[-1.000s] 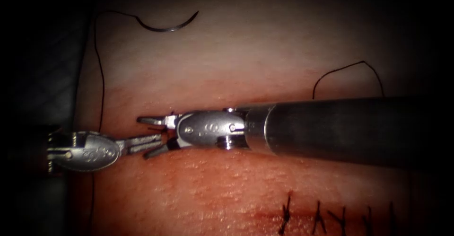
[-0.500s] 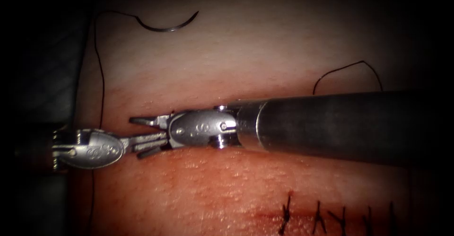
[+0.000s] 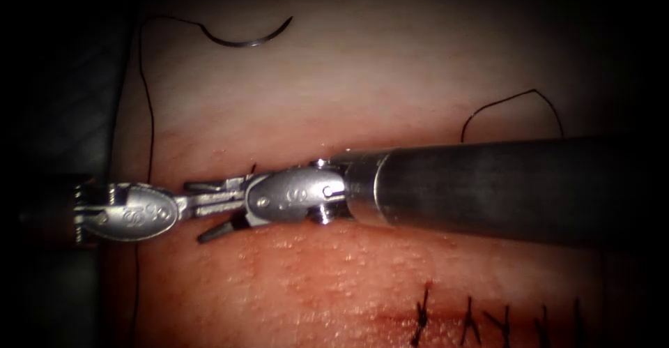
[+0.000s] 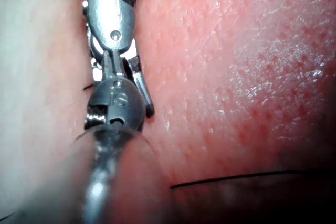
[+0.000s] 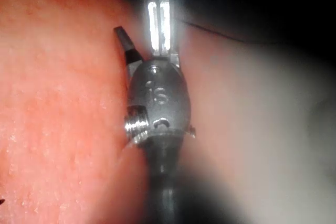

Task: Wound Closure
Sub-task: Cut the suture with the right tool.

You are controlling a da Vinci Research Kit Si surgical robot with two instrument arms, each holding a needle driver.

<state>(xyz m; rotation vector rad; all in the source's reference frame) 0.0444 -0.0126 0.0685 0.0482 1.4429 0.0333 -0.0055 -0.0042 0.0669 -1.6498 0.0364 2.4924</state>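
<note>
- Plainly, the needle [image 3: 247, 38] lies free on the tissue [image 3: 390, 69], well apart from both tools, not in the tissue and held by neither; its thread [image 3: 149, 111] trails down the left side.
- The right pincer [image 3: 209, 212] is spread, one jaw beside the left tool's tip and the other angled down over the tissue; it holds nothing that I can make out.
- The left pincer [image 3: 226, 198] reaches between those spread jaws; whether it is pressed together or pinching thread I cannot tell.
- A short dark thread end [image 3: 252, 169] sticks up beside the tools.
- Finished stitches [image 3: 481, 316] sit lower right.
- Judgement: with the tips so crowded, small, gentle motions seem wise.
</note>
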